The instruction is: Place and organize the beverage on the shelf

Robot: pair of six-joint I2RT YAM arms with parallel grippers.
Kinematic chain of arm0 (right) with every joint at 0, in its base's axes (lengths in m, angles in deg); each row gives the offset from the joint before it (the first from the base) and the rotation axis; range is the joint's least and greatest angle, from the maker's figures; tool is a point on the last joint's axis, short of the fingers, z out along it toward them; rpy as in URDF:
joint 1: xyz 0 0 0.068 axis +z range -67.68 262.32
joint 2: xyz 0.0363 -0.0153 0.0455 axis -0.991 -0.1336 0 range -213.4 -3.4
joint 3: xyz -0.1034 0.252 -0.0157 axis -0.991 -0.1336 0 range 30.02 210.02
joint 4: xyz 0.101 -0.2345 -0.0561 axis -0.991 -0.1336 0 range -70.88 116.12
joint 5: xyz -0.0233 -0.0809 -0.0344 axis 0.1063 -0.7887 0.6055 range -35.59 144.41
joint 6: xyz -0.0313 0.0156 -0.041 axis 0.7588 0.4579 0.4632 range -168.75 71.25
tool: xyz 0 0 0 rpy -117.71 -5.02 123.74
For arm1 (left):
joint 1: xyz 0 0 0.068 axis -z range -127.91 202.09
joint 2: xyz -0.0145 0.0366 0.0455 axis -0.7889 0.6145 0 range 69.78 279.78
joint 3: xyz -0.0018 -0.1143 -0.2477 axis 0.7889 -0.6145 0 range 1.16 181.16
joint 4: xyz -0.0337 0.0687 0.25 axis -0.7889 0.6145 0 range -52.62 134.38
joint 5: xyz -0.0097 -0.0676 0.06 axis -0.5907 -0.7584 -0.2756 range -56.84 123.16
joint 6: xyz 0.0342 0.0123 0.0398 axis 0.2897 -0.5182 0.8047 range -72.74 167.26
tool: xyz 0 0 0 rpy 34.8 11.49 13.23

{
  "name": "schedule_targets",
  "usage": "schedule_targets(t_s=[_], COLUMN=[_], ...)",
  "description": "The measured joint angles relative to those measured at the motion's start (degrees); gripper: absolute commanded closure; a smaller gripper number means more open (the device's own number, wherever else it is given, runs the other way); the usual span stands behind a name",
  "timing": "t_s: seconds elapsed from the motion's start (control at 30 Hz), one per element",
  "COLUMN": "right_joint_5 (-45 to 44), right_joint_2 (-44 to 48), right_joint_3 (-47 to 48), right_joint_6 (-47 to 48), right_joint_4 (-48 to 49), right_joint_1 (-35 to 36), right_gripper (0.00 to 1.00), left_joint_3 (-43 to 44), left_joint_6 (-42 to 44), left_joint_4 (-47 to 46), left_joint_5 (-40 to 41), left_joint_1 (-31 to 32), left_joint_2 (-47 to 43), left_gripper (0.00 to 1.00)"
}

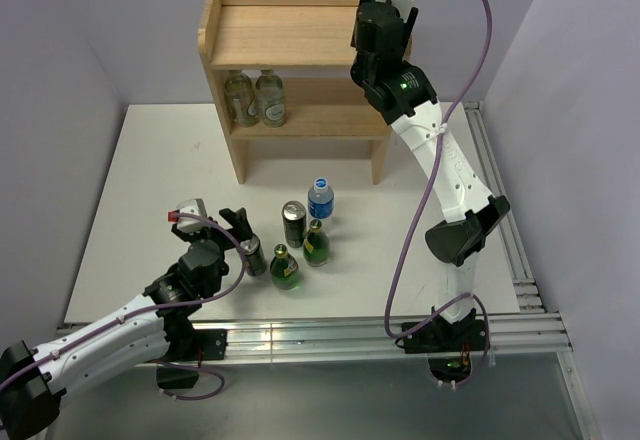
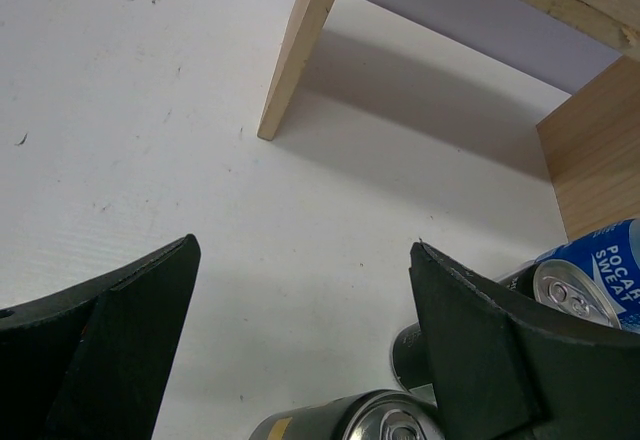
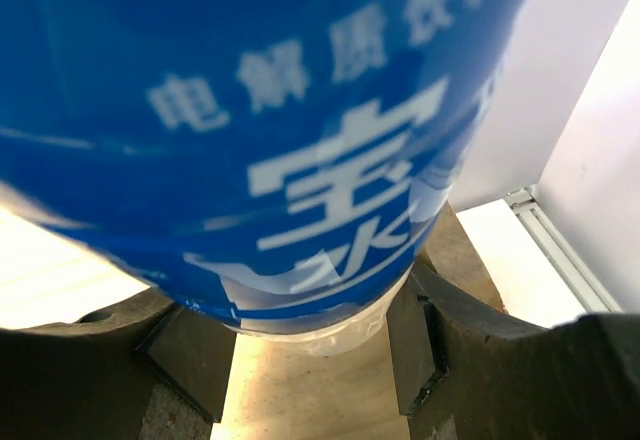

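Our blue-labelled bottle [image 3: 300, 110] stands on the right end of the shelf [image 1: 207, 40] top, between the opening right fingers [image 3: 430, 340]. Lowered off-centre, its base may catch the edge and topple. Our left fingers [image 2: 480, 350] gape wide beside a dark can [image 1: 252, 256] on the surface [image 1: 150, 180]; a skewed close could tip it.

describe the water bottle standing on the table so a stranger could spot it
Start at the wooden shelf; a cluster of drinks stands on the white table in front of it. The water bottle is at the cluster's far edge, nearest the shelf. It alone there has a blue cap and label; its neighbours are green bottles and dark cans.
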Motion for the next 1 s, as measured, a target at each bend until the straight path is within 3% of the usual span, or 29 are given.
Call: schedule_targets(t_s=[0.03,0.23,0.8,1.0], right_joint_5=[0.02,0.94,0.48,1.40], right_joint_2=[0.00,0.00,0.02,3.19], right_joint_3=[-0.02,-0.57,-3.45,-10.38], right_joint_6=[-0.22,-1.49,-1.86,-3.54], right_joint_4=[0.15,1.38,4.00,6.21], right_joint_1=[-0.04,0.02,0.15,0.39], right_gripper=[0.32,0.14,0.13,0.13], left_joint_3=[0.00,0.00,0.00,0.00], left_joint_6=[-0.02,-0.02,-0.04,-0.07], left_joint_4=[0.00,0.00,0.00,0.00], left_joint_5=[0.00,0.00,0.00,0.00], left_joint_1=[0.00,0.00,0.00,0.00], left_joint_2=[0.00,0.02,0.02,0.00], left_gripper=[0.07,0.07,0.07,0.07])
